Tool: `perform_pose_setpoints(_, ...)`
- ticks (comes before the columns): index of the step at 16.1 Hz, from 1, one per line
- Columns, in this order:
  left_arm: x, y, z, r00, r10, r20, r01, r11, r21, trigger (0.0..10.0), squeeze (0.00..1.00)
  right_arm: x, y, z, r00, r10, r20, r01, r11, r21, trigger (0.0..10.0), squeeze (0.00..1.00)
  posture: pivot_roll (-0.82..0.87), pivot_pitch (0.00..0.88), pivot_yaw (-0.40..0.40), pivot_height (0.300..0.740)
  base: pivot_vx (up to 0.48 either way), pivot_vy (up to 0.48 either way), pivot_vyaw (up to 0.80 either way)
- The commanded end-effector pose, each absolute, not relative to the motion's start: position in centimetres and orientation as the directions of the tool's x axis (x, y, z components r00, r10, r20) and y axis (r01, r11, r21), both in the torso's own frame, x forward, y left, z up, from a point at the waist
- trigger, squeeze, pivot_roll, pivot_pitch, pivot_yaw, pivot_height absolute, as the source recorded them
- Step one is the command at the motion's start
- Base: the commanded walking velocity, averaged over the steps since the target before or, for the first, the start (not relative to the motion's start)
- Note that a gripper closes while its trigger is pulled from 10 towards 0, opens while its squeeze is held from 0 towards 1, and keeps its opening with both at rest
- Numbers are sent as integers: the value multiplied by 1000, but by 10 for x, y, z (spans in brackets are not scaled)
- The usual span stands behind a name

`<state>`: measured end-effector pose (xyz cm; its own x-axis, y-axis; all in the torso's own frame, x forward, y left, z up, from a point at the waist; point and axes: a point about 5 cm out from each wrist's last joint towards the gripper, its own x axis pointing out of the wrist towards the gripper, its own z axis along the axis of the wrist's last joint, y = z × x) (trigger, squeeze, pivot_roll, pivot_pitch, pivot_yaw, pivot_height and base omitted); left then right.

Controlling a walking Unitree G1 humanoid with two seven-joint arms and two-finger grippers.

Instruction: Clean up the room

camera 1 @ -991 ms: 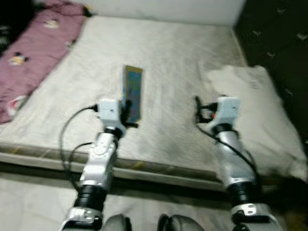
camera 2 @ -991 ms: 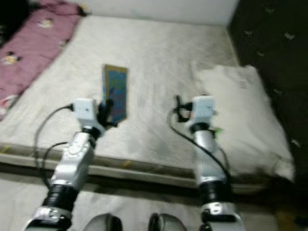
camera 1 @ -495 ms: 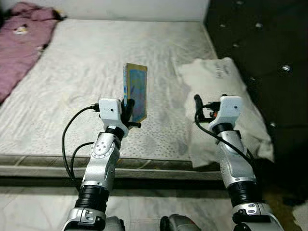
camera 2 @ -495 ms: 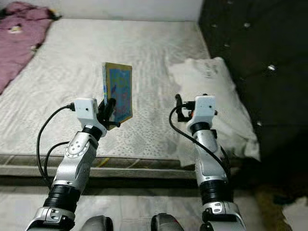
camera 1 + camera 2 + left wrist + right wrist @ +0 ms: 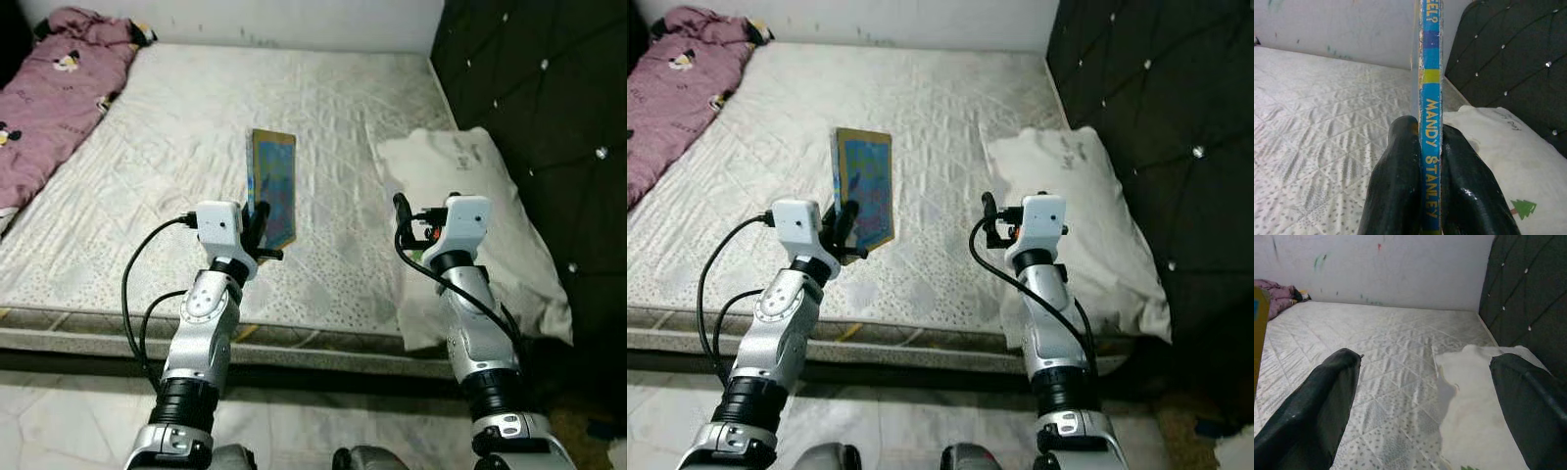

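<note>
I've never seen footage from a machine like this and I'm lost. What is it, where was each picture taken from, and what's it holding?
This is a humanoid robot with two silver arms, each ending in a hand of two black fingers. The two wide pictures come from a stereo camera on its head, looking down at a bare mattress. The other two come from a camera on each wrist, looking along that hand's fingers.

The left hand is closed on a thin children's book, held upright by its lower edge above the mattress; the left wrist view shows its blue spine pinched between the fingers. The right hand is open and holds nothing.

On the mattress lie a white pillow beside a dark tufted headboard, and a pink blanket on the far left.
</note>
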<state>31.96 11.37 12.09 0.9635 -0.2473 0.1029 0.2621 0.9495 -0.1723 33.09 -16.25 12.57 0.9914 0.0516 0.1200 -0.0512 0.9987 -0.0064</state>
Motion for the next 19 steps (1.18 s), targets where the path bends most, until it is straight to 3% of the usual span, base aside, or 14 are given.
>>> perform_pose_setpoints(1,320,116,131,958,-241,156,265,951,-159,10000,0,332,-162,126,992,55,114,-54,999,-4,10000,0,-48,100,7,740,292,0,0)
perform_pose_setpoints(7,320,115,131,958,-245,150,268,950,-160,10000,0,332,-164,126,992,49,118,-49,999,-3,10000,0,-49,101,9,740,291,0,-617)
perform_pose_setpoints(15,319,114,127,966,-230,121,250,951,-184,10000,0,333,-167,126,992,51,113,-49,999,-18,10000,0,-50,87,7,740,0,0,0)
perform_pose_setpoints(19,320,114,127,967,-227,117,245,953,-179,10000,0,334,-166,126,992,52,116,-51,999,-16,10000,0,-50,84,6,740,0,0,-719)
